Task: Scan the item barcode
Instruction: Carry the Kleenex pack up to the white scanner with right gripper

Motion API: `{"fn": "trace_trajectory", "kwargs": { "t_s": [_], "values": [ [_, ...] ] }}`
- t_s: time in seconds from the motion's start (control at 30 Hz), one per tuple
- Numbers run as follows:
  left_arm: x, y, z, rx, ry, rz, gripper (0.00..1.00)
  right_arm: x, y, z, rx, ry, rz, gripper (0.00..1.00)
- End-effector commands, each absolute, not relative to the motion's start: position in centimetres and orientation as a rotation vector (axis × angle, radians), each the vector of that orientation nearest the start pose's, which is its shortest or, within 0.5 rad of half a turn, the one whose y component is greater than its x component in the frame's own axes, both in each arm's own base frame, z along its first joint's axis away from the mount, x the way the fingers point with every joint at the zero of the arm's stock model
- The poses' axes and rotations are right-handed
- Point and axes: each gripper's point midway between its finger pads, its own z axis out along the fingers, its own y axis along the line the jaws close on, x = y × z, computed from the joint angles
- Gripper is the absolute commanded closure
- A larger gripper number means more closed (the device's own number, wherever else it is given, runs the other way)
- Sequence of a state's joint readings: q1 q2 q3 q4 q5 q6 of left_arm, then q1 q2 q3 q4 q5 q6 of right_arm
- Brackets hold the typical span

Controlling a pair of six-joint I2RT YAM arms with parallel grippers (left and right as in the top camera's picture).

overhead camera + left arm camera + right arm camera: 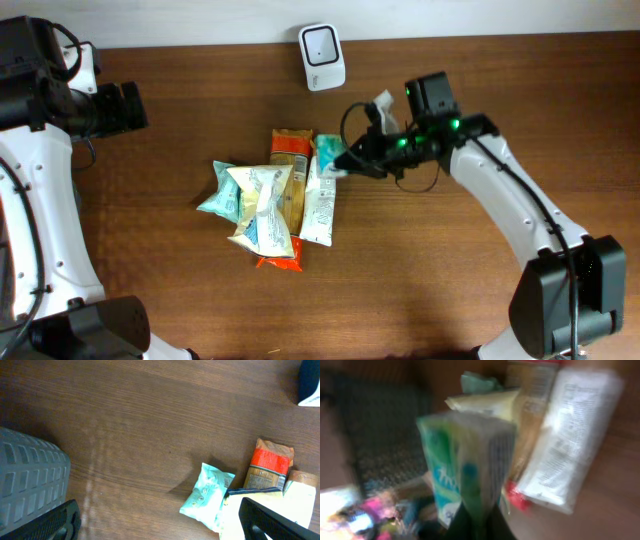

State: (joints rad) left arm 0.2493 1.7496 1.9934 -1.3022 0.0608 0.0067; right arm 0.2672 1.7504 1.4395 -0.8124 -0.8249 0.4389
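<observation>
Green packet (328, 153) clamped in my right hand (348, 160), at right edge of pile (268, 205) on counter (480, 100). Left hand (128, 106) spread apart, far off. Best now: carry to scanner (322, 43), turn barcode face toward it, hold steady, no crumpling.

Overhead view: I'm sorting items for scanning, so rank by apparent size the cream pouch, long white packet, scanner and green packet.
1. Cream pouch, largest.
2. Long white packet and scanner: they look about alike.
3. Green packet in the right fingers, smallest, partly hidden.
</observation>
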Motion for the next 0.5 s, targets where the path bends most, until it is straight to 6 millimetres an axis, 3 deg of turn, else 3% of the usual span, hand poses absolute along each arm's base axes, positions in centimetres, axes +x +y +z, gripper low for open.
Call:
{"fn": "trace_trajectory", "kwargs": {
  "t_s": [0.0, 0.07, 0.17, 0.23, 0.27, 0.3, 0.47],
  "values": [
    [40.0, 9.3, 27.9, -0.290, 2.603, 0.021, 0.01, 40.2, 18.7, 23.6, -0.191, 2.621, 0.637, 0.96],
    [40.0, 9.3, 27.9, -0.290, 2.603, 0.020, 0.01, 42.7, 18.2, 27.2, -0.222, 2.516, 0.424, 0.96],
    [40.0, 9.3, 28.0, -0.290, 2.603, 0.021, 0.01, 48.0, 18.3, 29.0, -0.262, 2.344, 0.061, 0.96],
    [40.0, 9.3, 27.9, -0.290, 2.603, 0.021, 0.01, 52.6, 19.9, 28.1, -0.319, 2.191, -0.148, 0.96],
    [40.0, 9.3, 27.9, -0.290, 2.603, 0.020, 0.01, 53.8, 20.1, 27.7, -0.318, 2.152, -0.214, 0.96],
    [40.0, 9.3, 27.9, -0.290, 2.603, 0.020, 0.01, 56.1, 20.7, 26.4, -0.338, 2.086, -0.325, 0.96],
    [40.0, 9.3, 27.9, -0.290, 2.603, 0.020, 0.01, 62.9, 23.0, 22.1, -0.556, 1.837, -0.588, 0.96]
  ]
}}
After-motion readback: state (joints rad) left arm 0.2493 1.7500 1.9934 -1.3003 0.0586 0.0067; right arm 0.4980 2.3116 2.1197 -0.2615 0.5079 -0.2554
